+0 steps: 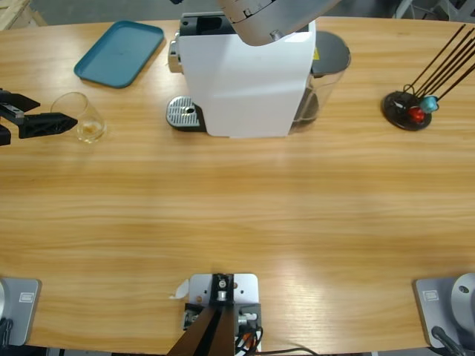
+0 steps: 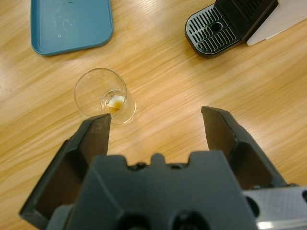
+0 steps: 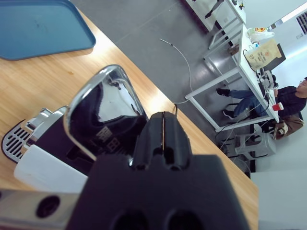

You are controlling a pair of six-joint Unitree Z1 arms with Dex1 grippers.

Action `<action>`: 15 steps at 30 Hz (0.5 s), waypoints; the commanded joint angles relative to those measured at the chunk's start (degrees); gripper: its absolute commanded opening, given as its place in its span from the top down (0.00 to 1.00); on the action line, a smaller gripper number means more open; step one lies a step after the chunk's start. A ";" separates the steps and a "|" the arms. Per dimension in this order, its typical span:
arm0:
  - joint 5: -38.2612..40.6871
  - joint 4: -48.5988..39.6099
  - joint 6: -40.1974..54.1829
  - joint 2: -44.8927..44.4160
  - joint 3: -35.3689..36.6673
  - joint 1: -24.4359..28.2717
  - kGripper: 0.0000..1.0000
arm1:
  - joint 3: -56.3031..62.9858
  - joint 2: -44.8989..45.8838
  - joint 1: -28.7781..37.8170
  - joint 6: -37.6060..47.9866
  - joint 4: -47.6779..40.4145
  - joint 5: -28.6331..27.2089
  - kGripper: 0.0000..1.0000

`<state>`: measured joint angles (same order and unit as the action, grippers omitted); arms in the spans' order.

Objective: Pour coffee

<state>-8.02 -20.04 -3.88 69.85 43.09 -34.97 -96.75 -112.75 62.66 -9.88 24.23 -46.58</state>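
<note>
The long pale wooden table (image 1: 237,215) carries a big white boxy coffee machine (image 1: 245,81) at the far middle, a teal plastic tray (image 1: 119,52) and, near the left edge, a small clear glass tumbler (image 1: 83,119) holding a thin amber-brown layer of coffee (image 2: 115,101). It looks light, rigid, smooth and breakable, so a gentle squeeze across the mid-wall seems best. The left gripper (image 2: 156,125) stands wide open just beside it, one jaw tip at its wall. The right gripper (image 3: 164,139) is closed, empty, above the machine's chrome lever (image 3: 103,103).
</note>
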 commanded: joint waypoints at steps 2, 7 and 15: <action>0.02 0.71 -0.42 1.04 -2.04 -0.28 0.18 | 1.73 -8.39 2.12 0.77 -0.32 2.21 1.00; 0.02 0.71 -0.42 1.01 -2.04 -0.28 0.18 | 1.57 -8.97 2.34 0.86 -0.32 2.45 1.00; 0.02 0.71 -0.42 1.08 -2.04 -0.28 0.18 | 1.34 -10.76 3.79 2.43 -0.32 2.63 1.00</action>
<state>-8.02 -20.04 -3.88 69.85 43.09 -34.97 -97.83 -115.34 63.11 -9.23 23.99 -46.13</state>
